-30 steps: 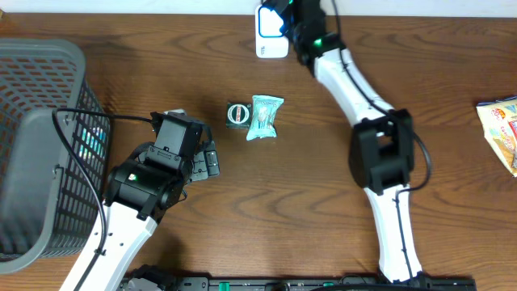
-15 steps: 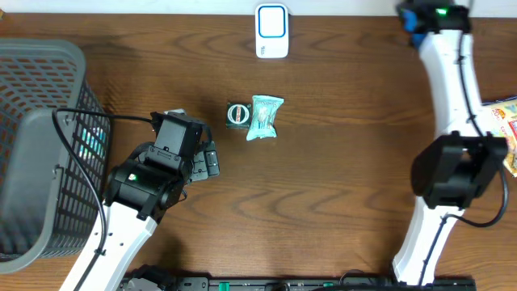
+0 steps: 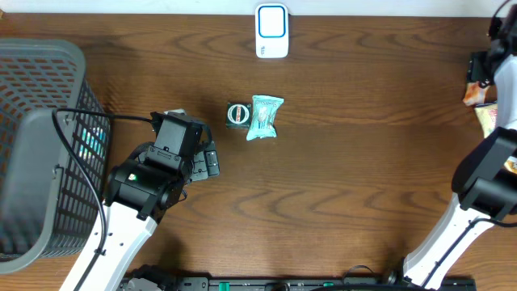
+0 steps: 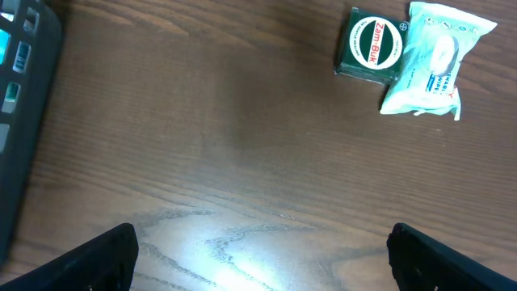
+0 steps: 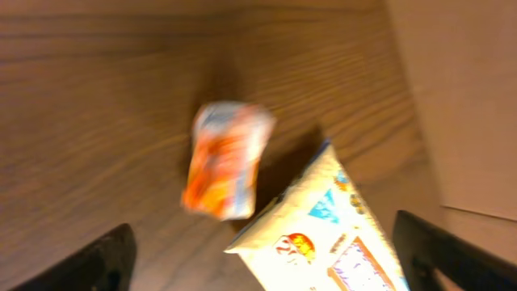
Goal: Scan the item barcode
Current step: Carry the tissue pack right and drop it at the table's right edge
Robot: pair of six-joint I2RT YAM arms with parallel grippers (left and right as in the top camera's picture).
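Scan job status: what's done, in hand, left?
Done: nothing confirmable; something teal shows through the basket. In hand: nothing, both claws open; right claw hovers over an orange packet far right. Left, probably: move away from it, just released after its turn at the scanner; tin and teal packet lie mid-table, ahead of the left claw.
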